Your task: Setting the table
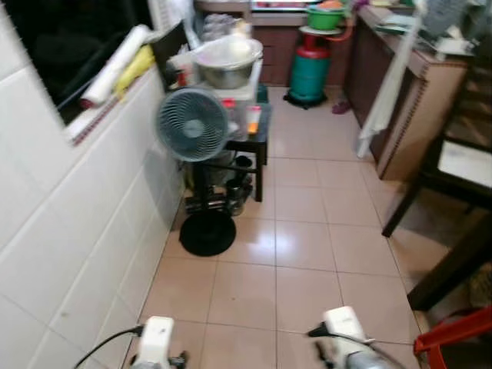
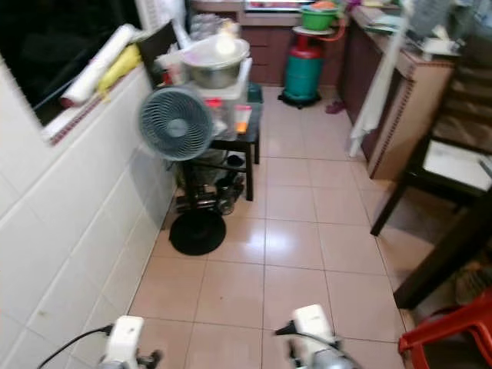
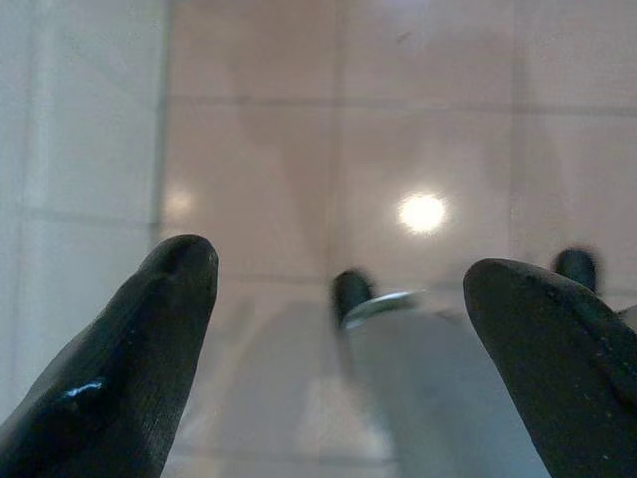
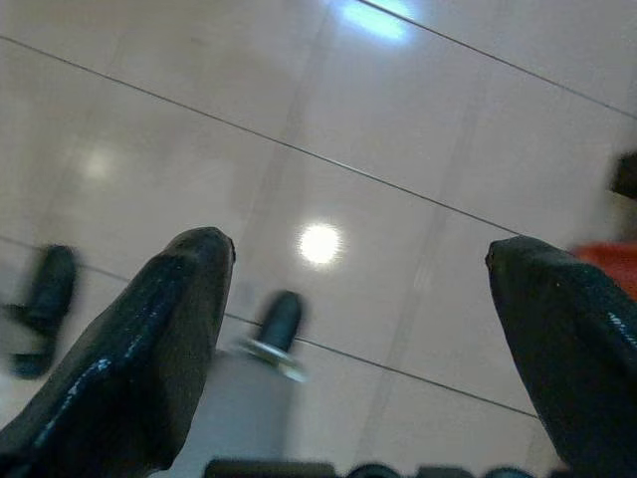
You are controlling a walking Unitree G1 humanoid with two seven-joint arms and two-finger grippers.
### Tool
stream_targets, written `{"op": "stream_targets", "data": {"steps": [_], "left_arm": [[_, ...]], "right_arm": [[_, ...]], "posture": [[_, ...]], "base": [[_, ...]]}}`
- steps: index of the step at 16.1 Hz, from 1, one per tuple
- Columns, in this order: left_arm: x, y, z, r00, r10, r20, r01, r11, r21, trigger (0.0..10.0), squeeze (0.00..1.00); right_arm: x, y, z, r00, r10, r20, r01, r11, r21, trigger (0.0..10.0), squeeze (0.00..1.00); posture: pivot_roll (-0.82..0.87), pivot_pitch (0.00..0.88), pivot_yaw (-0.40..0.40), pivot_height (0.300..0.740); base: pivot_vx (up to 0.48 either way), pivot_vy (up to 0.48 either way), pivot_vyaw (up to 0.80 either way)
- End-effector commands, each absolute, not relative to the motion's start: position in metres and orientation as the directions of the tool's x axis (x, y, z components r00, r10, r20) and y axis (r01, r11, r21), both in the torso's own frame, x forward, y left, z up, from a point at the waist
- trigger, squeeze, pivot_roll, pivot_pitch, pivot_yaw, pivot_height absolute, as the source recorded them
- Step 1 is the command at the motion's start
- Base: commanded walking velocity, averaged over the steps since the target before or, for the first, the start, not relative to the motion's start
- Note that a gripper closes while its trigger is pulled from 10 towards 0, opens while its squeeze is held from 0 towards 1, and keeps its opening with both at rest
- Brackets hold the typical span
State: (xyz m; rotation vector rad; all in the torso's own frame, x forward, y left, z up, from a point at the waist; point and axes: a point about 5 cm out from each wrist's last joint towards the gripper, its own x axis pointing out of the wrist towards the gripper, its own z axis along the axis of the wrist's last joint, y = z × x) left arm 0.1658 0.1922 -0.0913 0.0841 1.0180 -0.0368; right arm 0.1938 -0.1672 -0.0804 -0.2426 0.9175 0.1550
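Both arms hang low at the bottom of the eye views, the left arm (image 1: 157, 342) and the right arm (image 1: 346, 338) over the tiled floor. My left gripper (image 3: 338, 269) is open above the beige tiles with nothing between its fingers. My right gripper (image 4: 358, 254) is open too, holding nothing, with tiles below it. A dark wooden chair (image 1: 461, 165) with a pale seat stands at the right. Far back on the left, a metal bowl (image 1: 228, 65) rests on a small black stand (image 1: 257, 150).
A grey floor fan (image 1: 192, 127) on a round black base stands by the white tiled wall (image 1: 69, 231). A green gas cylinder (image 1: 310, 69) is at the back. A wooden counter (image 1: 400, 100) runs along the right. A red plastic chair (image 1: 453, 342) is at lower right.
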Motion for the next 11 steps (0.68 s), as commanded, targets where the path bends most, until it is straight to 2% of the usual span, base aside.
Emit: {"op": "stream_targets", "data": {"steps": [1,11], "left_arm": [[0.1709,0.1928,-0.089,0.537,0.012,-0.844,0.08,0.995,0.065,10.0,0.0],[0.1695,0.1868,-0.0906,0.529,0.021,-0.848,0.089,0.993,0.081,10.0,0.0]], "right_arm": [[0.1952,-0.1705,-0.0794,0.603,0.021,-0.798,-0.229,0.962,-0.148,10.0,0.0],[0.191,-0.1689,-0.0819,0.587,0.018,-0.809,-0.24,0.959,-0.153,10.0,0.0]], "posture": [[-0.01,0.0,0.03,0.74],[-0.01,0.0,0.025,0.74]], "base": [[0.0,0.285,0.0],[0.0,0.0,0.0]]}}
